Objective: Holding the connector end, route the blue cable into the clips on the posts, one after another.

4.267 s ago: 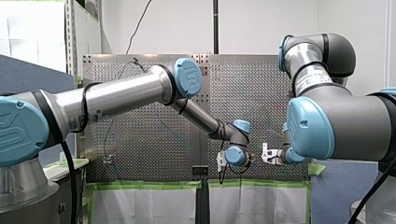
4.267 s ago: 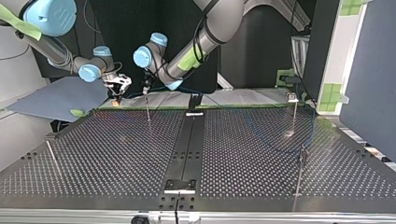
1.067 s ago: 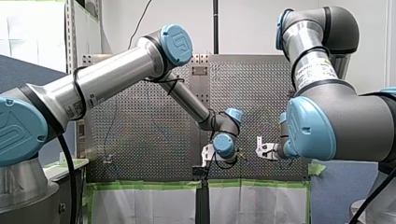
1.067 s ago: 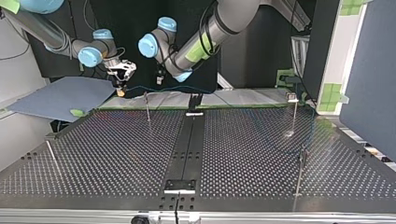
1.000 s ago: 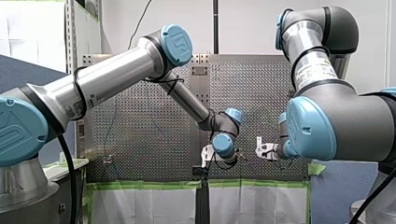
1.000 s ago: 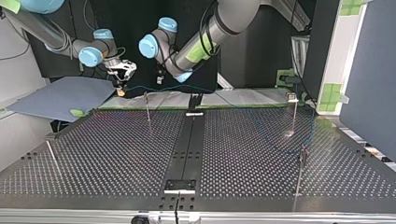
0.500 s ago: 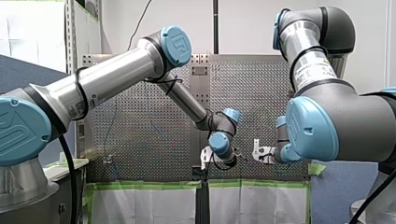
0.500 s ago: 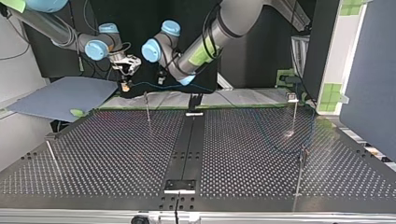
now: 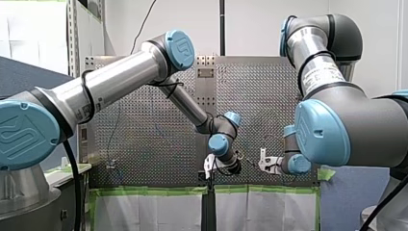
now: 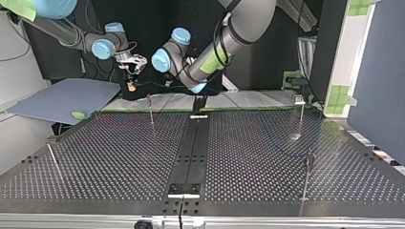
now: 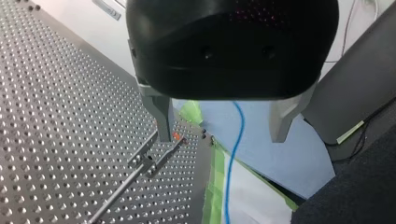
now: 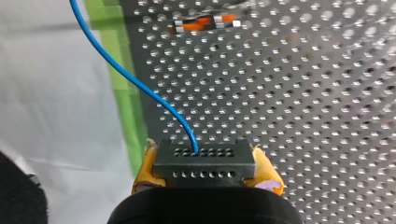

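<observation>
The step in hand looks like bringing the cable [image 12: 140, 86] to a clip [image 11: 148, 163]: seen from the left wrist, the clip stands just beside the cable with nothing in it. My right gripper [image 10: 130, 86] is clamped on the connector [image 12: 204, 164], its yellow pads [image 12: 148, 170] pressed on both ends of the black block, and the cable runs out of the block over the edge of the table [image 10: 119, 157]. My left gripper [image 11: 223, 135] is wide open and holds nothing; the cable passes between its fingers [image 11: 163, 116] and appears to touch neither. Next, I judge, the right arm must carry the connector so the cable lines up over the clip's mouth, then lower it in with the cable taut.
</observation>
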`<state>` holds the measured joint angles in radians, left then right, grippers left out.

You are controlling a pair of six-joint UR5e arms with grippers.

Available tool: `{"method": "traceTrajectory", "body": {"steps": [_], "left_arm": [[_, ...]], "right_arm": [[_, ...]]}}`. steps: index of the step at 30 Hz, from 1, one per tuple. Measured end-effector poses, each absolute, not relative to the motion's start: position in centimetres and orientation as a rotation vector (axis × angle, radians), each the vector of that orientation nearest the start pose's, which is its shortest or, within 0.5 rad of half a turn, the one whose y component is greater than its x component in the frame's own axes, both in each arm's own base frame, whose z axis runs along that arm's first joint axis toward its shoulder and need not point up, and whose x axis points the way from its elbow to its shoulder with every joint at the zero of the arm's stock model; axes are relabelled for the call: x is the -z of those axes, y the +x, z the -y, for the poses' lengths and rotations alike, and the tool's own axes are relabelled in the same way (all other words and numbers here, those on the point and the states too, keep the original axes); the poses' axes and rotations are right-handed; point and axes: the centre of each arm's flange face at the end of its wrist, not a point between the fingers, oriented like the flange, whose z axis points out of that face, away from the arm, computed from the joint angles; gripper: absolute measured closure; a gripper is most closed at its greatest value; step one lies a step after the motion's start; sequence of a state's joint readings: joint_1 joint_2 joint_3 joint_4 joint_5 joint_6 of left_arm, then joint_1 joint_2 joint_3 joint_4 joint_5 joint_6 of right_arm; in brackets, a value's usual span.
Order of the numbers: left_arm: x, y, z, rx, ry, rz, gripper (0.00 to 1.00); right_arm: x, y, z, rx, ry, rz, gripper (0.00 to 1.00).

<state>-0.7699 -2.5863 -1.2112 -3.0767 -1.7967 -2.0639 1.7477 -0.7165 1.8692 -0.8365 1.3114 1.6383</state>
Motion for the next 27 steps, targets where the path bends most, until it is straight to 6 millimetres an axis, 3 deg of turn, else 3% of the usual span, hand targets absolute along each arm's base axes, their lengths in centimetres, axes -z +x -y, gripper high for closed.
{"method": "traceTrajectory", "body": {"steps": [12, 27], "left_arm": [[-1.7, 43.7, 55.4, 0.472, 0.248, -2.254, 0.0], [-6.4, 46.0, 57.3, 0.486, 0.233, -2.263, 0.0]], "right_arm": [[7.9, 24.9, 49.1, -1.369, 1.775, 1.315, 1.0], [8.2, 24.9, 49.1, -1.369, 1.772, 1.312, 1.0]]}}
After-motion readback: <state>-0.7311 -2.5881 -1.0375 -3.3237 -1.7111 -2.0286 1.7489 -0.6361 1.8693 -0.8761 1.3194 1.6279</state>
